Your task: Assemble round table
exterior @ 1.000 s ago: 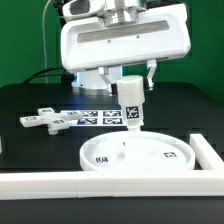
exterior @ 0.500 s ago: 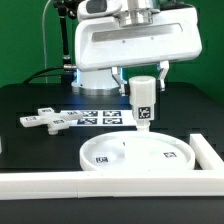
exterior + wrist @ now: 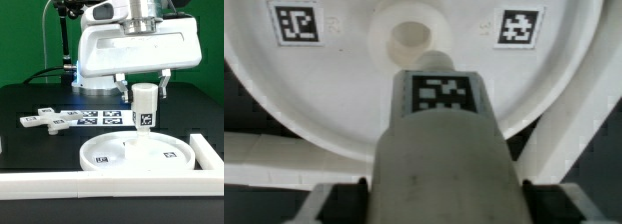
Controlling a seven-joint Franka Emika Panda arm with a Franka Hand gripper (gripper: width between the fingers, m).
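Hand (image 3: 144, 94) sits over the disc, closed on the short cylinder post (image 3: 145, 112) near its upper end, with a finger (image 3: 124, 92) on either side. The post hangs upright, and the tag on its side faces the exterior camera.

Its lower end reaches down inside the rim of the large round disc (image 3: 172, 163), close to the middle. Whether it touches the disc face cannot be told.

In the wrist view the post (image 3: 445, 140) points toward the round socket (image 3: 407, 37) at the disc's centre, with two tags on the disc (image 3: 331, 100) beyond.

The disc lies flat on the black tabletop (image 3: 30, 150).

The cross-shaped piece (image 3: 44, 121) lies well apart, toward the exterior view's left, beside the marker board (image 3: 97, 117).
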